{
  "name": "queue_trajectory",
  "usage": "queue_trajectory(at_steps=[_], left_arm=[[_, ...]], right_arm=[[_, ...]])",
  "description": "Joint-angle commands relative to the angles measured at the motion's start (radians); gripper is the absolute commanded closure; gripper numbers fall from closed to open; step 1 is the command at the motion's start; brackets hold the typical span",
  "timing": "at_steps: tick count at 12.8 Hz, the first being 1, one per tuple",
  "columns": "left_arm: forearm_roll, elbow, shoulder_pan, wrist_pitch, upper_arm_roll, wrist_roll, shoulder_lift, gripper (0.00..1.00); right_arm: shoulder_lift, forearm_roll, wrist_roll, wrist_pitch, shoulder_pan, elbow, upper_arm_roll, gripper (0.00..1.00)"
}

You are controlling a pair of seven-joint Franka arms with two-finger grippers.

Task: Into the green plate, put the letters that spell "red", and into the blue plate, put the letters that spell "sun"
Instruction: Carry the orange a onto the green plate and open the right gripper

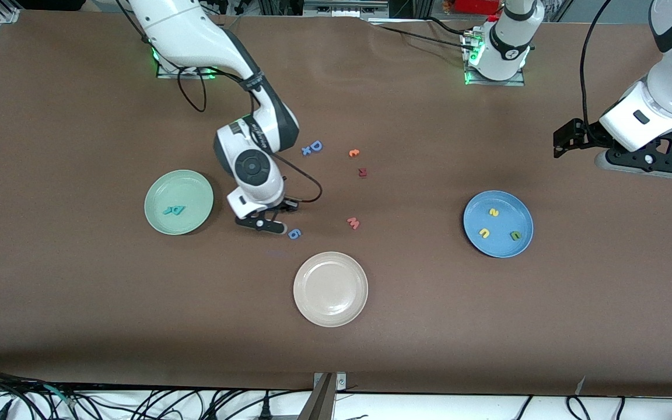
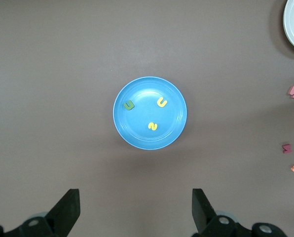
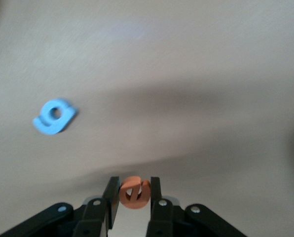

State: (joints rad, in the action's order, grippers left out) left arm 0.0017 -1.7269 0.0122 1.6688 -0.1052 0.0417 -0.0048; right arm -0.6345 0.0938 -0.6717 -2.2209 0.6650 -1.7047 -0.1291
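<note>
on the brown table [image 1: 79,303], the right pincer [image 3: 132,197] clamps the orange "e" [image 3: 133,192]; the left pincer [image 2: 137,212] waits, fingers apart.

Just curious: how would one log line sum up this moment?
right gripper: shut on orange "e", over table | left gripper: open, waiting above blue plate

Brown table [image 1: 79,326], cables [image 1: 32,402] along its near edge.

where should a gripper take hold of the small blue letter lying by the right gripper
Judging by its pose, from straight above: the small blue letter lies flat on the table. Pinch across its round bowl's outer edges; they look the most solid part.
</note>
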Motion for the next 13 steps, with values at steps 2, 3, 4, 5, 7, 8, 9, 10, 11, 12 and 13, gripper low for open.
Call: queue_trajectory(at_steps=[2,3,4,5,7,8,9,10,11,12,13], left_arm=[[-0.016,-0.013,-0.002,-0.008,0.002,0.014,-0.018,0.0],[-0.016,-0.013,-0.002,-0.008,0.004,0.014,-0.018,0.0],[-0.016,-0.013,-0.002,-0.008,0.002,0.012,-0.018,0.0],[-0.016,-0.011,-0.002,-0.008,0.002,0.012,-0.018,0.0],[-0.016,-0.01,-0.002,-0.008,0.002,0.012,-0.018,0.0],[-0.016,-0.01,-0.002,-0.008,0.002,0.012,-0.018,0.0],[-0.016,-0.01,-0.002,-0.008,0.002,0.012,-0.018,0.0],[-0.016,-0.01,-0.002,-0.008,0.002,0.014,-0.018,0.0],[-0.016,-0.005,-0.002,-0.008,0.002,0.014,-0.017,0.0],[-0.016,0.0,-0.002,-0.008,0.002,0.012,-0.015,0.0],[-0.016,0.0,-0.002,-0.008,0.002,0.012,-0.017,0.0]], right_arm=[[0.078,0.001,0.179,0.136,-0.005,-0.015,-0.088,0.73],[0.084,0.003,0.238,0.161,-0.005,-0.015,-0.118,0.73],[0.094,0.004,0.289,0.188,-0.008,-0.015,-0.145,0.73],[0.099,0.004,0.34,0.202,-0.008,-0.022,-0.174,0.73],[0.105,0.004,0.449,0.243,-0.019,-0.03,-0.222,0.73],[0.105,0.006,0.498,0.259,-0.025,-0.033,-0.245,0.73],[0.111,0.006,0.541,0.264,-0.033,-0.045,-0.257,0.73],[0.119,0.007,0.573,0.264,-0.045,-0.068,-0.265,0.73],[0.134,0.012,0.613,0.262,-0.062,-0.105,-0.273,0.73],[0.148,0.012,0.647,0.254,-0.082,-0.146,-0.274,0.73],[0.157,0.012,0.662,0.248,-0.087,-0.183,-0.277,0.73]])
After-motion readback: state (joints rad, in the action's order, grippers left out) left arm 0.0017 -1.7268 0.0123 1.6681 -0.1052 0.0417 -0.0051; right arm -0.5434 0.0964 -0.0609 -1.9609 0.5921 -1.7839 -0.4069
